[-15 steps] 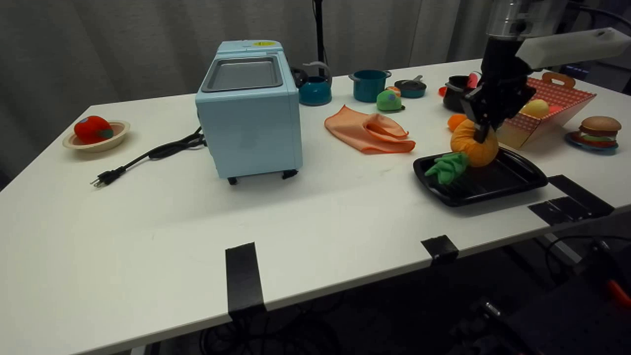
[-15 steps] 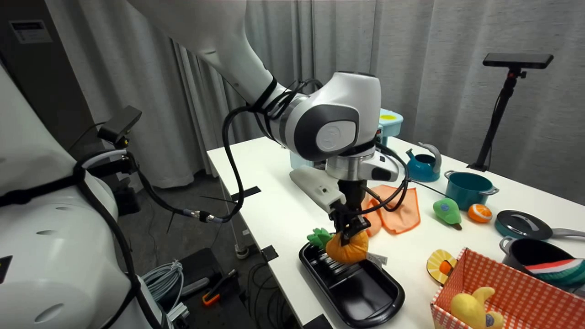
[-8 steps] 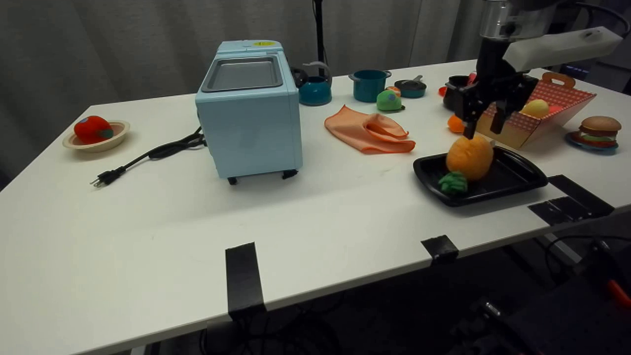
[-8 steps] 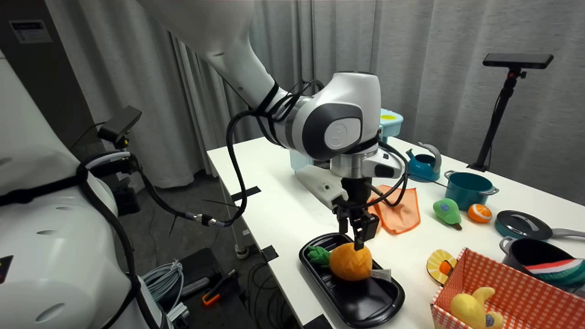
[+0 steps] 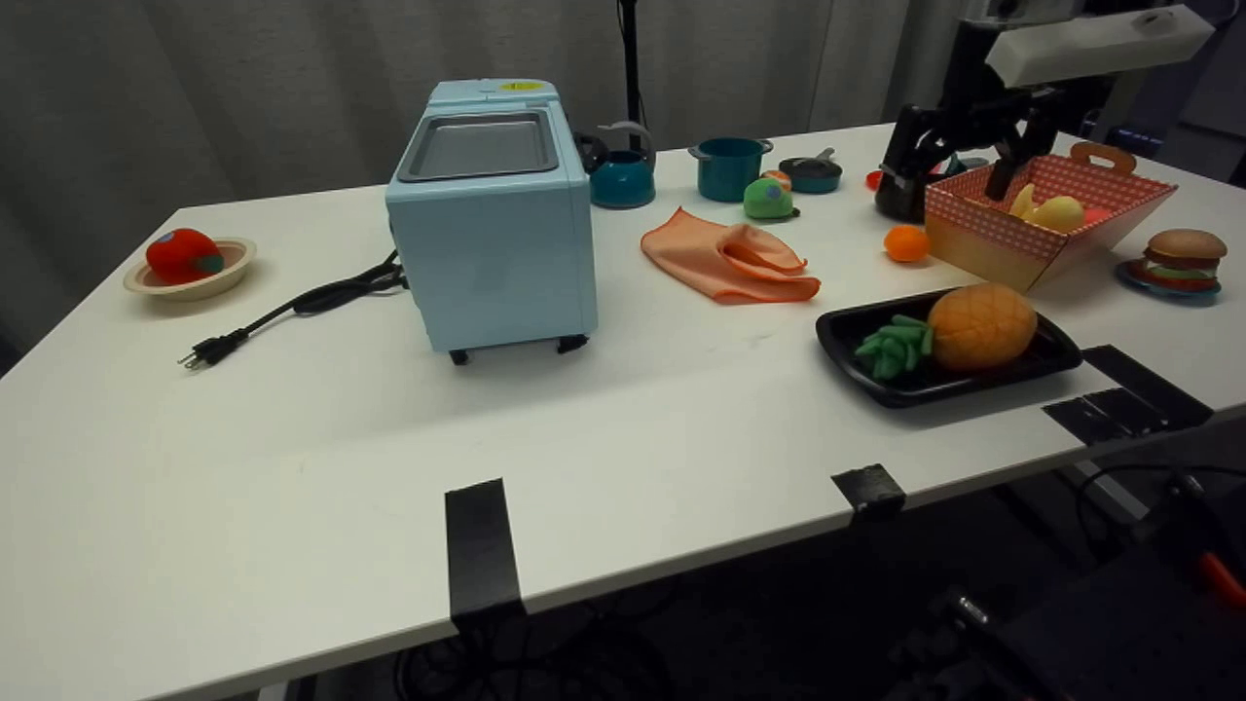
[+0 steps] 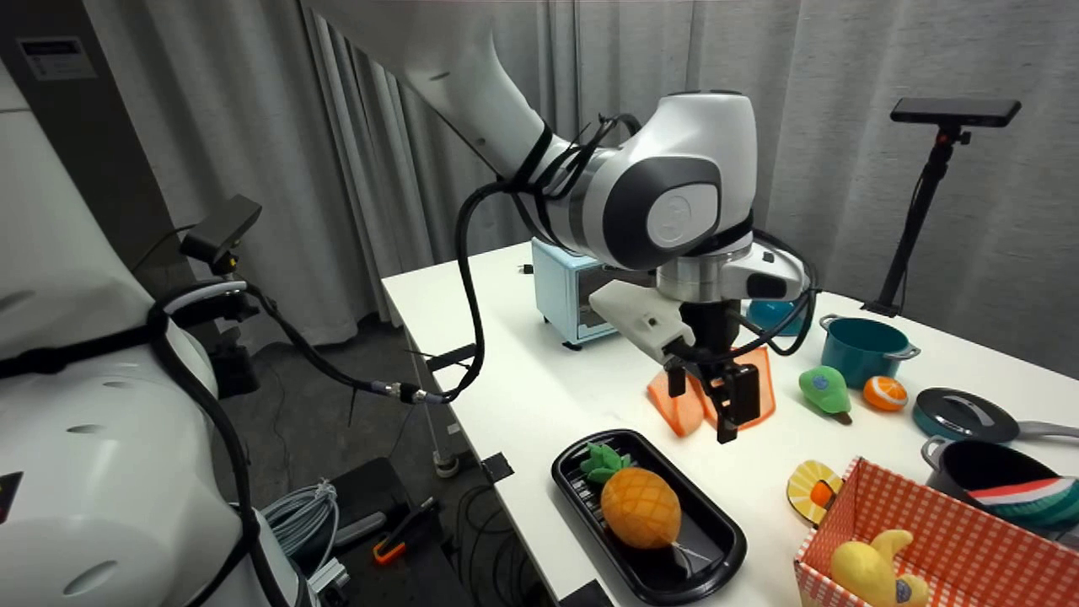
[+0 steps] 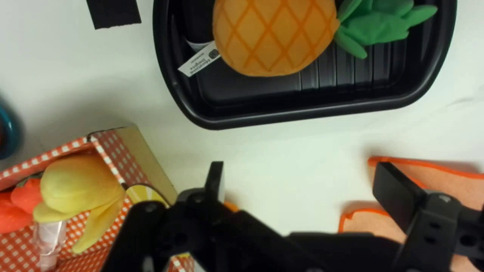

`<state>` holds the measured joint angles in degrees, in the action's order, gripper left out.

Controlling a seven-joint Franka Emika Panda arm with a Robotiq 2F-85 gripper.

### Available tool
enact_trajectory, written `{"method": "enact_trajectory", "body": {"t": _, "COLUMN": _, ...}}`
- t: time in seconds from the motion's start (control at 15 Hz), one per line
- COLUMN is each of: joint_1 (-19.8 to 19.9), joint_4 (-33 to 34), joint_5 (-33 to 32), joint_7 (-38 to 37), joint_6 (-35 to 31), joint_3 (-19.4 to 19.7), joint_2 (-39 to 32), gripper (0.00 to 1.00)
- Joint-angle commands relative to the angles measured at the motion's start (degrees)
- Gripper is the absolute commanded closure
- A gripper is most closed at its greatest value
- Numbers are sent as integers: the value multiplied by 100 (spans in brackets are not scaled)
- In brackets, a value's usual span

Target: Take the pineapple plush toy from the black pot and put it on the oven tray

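Pineapple toy (image 7: 276,36) lies on its side in the tray (image 7: 257,90); I'd call it done bar the retreat; pincer (image 7: 304,189) jaws wide apart, holding nothing, clear of the tray; risk: a low sideways exit could clip the basket (image 6: 969,531) or drag the cloth (image 5: 711,258); a swing back could bump the toy, whose round body may roll; in an exterior view a finger (image 5: 1000,180) overlaps the basket; in an exterior view table (image 6: 759,476) shows between them; both exterior views catch the pot (image 6: 982,464); wrist view misses it.
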<state>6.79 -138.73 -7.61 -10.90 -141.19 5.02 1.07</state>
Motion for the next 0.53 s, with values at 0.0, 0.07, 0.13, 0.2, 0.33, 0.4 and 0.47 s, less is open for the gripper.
{"method": "enact_trajectory", "body": {"t": 0.0, "joint_1": 40, "joint_4": 468, "joint_5": 132, "joint_7": -16, "joint_6": 176, "joint_3": 122, "joint_2": -174, "gripper": 0}}
{"method": "enact_trajectory", "body": {"t": 0.07, "joint_1": 49, "joint_4": 564, "joint_5": 158, "joint_7": -12, "joint_6": 187, "joint_3": 156, "joint_2": -204, "gripper": 0}}
{"method": "enact_trajectory", "body": {"t": 0.13, "joint_1": 54, "joint_4": 646, "joint_5": 179, "joint_7": -9, "joint_6": 185, "joint_3": 183, "joint_2": -235, "gripper": 0}}
{"method": "enact_trajectory", "body": {"t": 0.2, "joint_1": 55, "joint_4": 722, "joint_5": 199, "joint_7": -10, "joint_6": 175, "joint_3": 207, "joint_2": -263, "gripper": 0}}
{"method": "enact_trajectory", "body": {"t": 0.33, "joint_1": 61, "joint_4": 878, "joint_5": 267, "joint_7": 5, "joint_6": 192, "joint_3": 250, "joint_2": -311, "gripper": 0}}
{"method": "enact_trajectory", "body": {"t": 0.4, "joint_1": 64, "joint_4": 944, "joint_5": 312, "joint_7": 11, "joint_6": 201, "joint_3": 268, "joint_2": -334, "gripper": 0}}
{"method": "enact_trajectory", "body": {"t": 0.47, "joint_1": 68, "joint_4": 1013, "joint_5": 357, "joint_7": 24, "joint_6": 220, "joint_3": 283, "joint_2": -356, "gripper": 0}}
